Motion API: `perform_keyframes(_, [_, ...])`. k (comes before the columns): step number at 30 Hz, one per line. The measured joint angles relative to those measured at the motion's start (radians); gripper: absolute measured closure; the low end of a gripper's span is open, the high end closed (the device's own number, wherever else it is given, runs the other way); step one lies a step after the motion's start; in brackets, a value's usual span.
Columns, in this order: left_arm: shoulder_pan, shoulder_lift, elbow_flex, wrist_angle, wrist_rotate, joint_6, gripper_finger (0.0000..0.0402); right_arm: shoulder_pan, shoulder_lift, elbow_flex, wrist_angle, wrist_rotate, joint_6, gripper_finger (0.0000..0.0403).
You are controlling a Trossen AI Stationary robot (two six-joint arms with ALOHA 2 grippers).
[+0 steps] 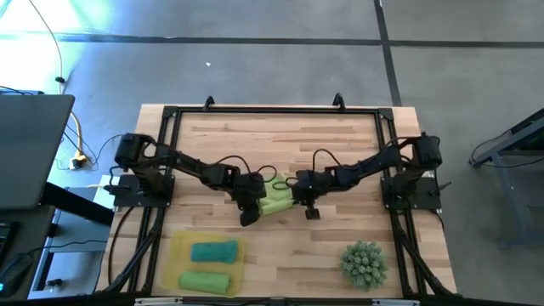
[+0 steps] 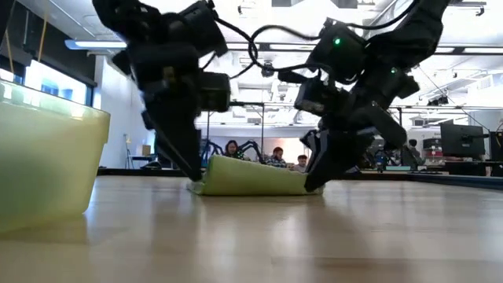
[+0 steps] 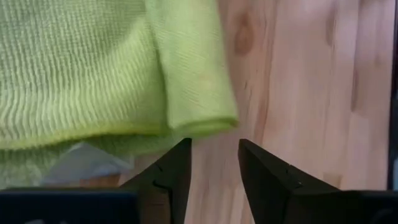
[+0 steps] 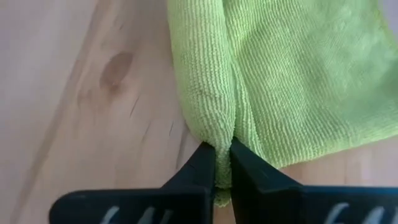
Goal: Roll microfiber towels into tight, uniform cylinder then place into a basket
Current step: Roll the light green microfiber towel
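A lime-green microfiber towel (image 1: 276, 197) lies partly folded on the wooden table's middle, between both arms. My right gripper (image 4: 222, 149) is shut on the thick fold at the towel's right side. My left gripper (image 3: 214, 146) stands open just off the towel's left part, its fingertips short of a folded edge (image 3: 199, 118) and nothing between them. The yellow basket (image 1: 174, 255) sits at the near left, holding a blue rolled towel (image 1: 213, 252) and a green rolled towel (image 1: 204, 281). My right gripper pinches the end of the towel's thick folded ridge (image 4: 214, 127) between its two fingers; the ridge looks like several layers. The fingers slant down from the table's right side and lie along the ridge. The towel rests on the table, slack.
A green spiky ball (image 1: 365, 263) sits at the near right. A black frame rail (image 1: 272, 110) runs around the tabletop. Bare wood lies between the towel and the basket. People sit in the room beyond the far edge (image 2: 275, 157).
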Motion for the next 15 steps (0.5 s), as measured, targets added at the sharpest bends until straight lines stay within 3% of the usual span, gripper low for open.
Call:
perform_keyframes(8, [-0.042, -0.113, 0.003, -0.071, -0.075, 0.187, 0.0277, -0.101, 0.003, 0.026, -0.038, -0.308, 0.255, 0.0399])
perform_keyframes(15, [-0.139, -0.134, 0.004, 0.026, -0.496, 0.4, 0.0277, -0.16, 0.006, 0.065, -0.078, -0.468, 0.445, 0.0399])
